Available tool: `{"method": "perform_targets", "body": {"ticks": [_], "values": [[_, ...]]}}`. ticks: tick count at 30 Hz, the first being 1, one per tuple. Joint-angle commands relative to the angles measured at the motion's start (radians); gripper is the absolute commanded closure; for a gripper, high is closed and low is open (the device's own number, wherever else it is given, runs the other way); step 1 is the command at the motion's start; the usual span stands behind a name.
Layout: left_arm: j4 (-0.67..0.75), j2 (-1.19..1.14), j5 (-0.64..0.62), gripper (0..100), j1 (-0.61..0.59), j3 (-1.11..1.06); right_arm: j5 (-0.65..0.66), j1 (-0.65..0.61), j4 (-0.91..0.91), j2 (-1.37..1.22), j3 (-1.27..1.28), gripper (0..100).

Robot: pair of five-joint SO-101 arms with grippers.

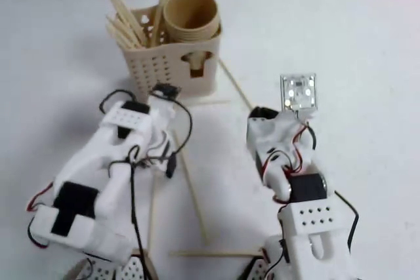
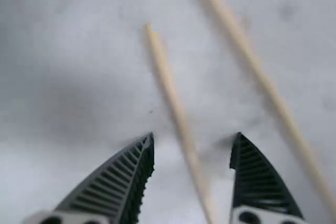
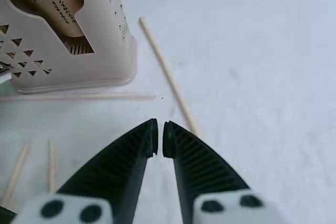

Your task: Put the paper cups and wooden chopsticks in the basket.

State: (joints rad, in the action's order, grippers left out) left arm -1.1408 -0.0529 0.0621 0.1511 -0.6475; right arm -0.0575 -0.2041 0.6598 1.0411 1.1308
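Loose ends on the desk: a perforated cream plastic basket (image 1: pixel 174 63) stands toward the far side of the white desk (image 1: pixel 367 63). It holds a stack of tan paper cups (image 1: pixel 190 14), with a sheaf of pale wooden chopsticks (image 1: pixel 128 21) leaning beside them. More sticks lie scattered in front. The left gripper (image 2: pixel 194 137) hangs low over one loose chopstick (image 2: pixel 173 98), its fingers (image 2: pixel 126 182) apart and straddling it, apparently lined up for a pinch. A second chopstick (image 2: pixel 252 72) lies just beside, leaving the outer finger little room. The right gripper (image 3: pixel 160 127) is empty, fingers together, near a diagonal chopstick (image 3: pixel 165 72) that runs close past the basket's corner, with open desk beyond.
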Motion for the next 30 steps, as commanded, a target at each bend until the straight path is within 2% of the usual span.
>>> {"method": "perform_targets", "body": {"ticks": [1, 5, 11, 18, 23, 30], "values": [[-0.009, -0.077, -0.009, 87, 0.005, 0.074, -0.003, 0.007, -0.012, 0.021, 0.005, 96.4], [-0.037, -0.151, -0.009, 97, 0.015, 0.138, -0.002, 0.008, -0.013, 0.021, 0.008, 96.4], [-0.12, -0.122, -0.009, 98, 0.051, 0.209, -0.005, 0.008, -0.013, 0.021, 0.008, 96.4], [-0.241, 0.087, -0.009, 98, 0.142, 0.308, -0.008, 0.01, -0.013, 0.021, 0.008, 96.5], [-0.327, 0.246, -0.005, 98, 0.142, 0.416, -0.008, 0.01, -0.013, 0.021, 0.008, 96.7], [-0.427, 0.44, 0.089, 98, 0.136, 0.681, -0.008, 0.01, -0.013, 0.021, 0.009, 96.7]]}}
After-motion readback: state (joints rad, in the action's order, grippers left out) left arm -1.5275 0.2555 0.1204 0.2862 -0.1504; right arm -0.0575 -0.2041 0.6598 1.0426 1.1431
